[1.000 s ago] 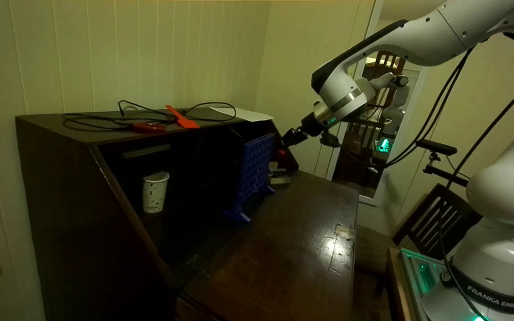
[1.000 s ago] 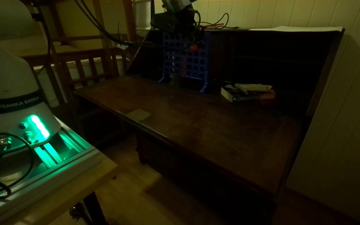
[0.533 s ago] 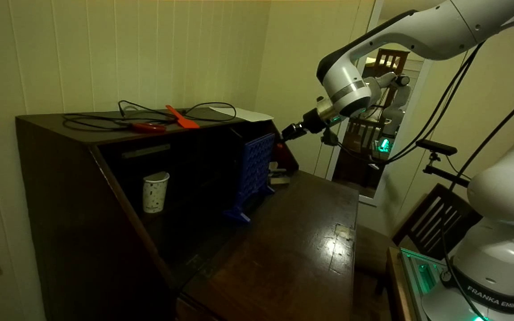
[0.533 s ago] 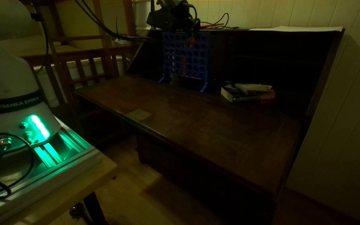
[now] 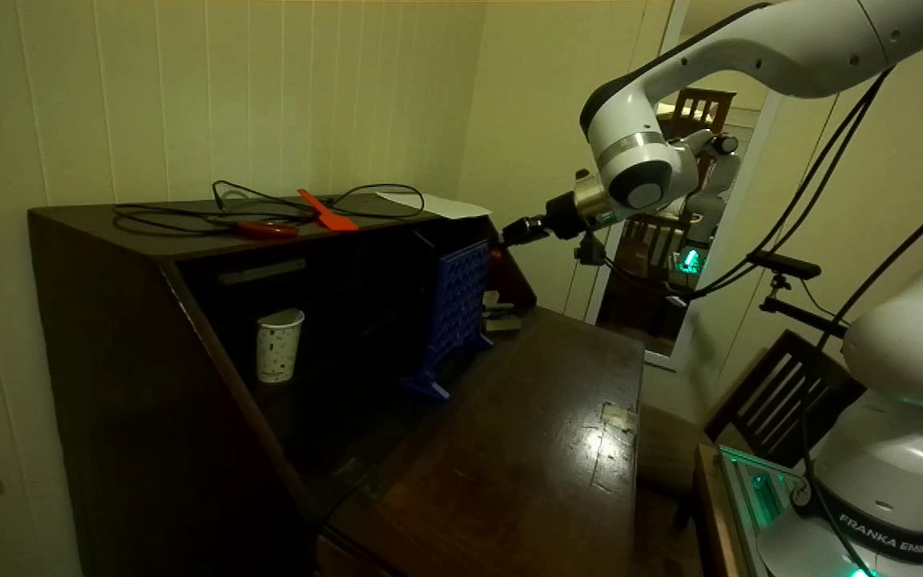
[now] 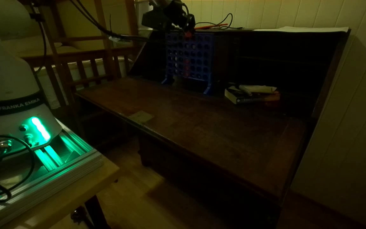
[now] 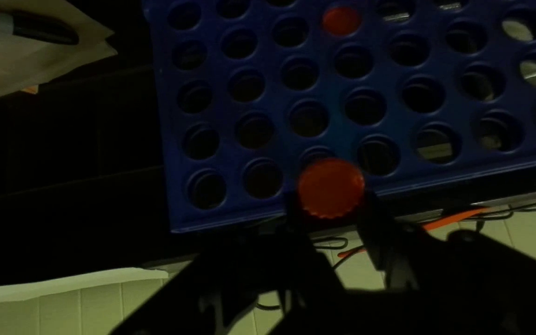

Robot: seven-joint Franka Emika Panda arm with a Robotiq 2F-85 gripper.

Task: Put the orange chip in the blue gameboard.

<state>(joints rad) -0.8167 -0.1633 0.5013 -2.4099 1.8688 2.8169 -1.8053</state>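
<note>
The blue gameboard stands upright at the desk's cabinet opening. It also shows in an exterior view and in the wrist view. My gripper is shut on the orange chip, with a dark fingertip on either side of it. The chip overlaps the board's top row of holes in the wrist view. In both exterior views the gripper holds the chip at the board's near face, about level with its top edge. I cannot tell whether chip and board touch. A few red chips sit in the board.
A white cup stands inside the cabinet. An orange-red spatula, dark cables and white paper lie on the cabinet top. A book with papers lies on the desk beside the board. A mirror hangs behind the arm.
My gripper has risen with the chip, from in front of the board's upper rows to about its top edge. It has also shifted sideways along the board. The board has not moved.
</note>
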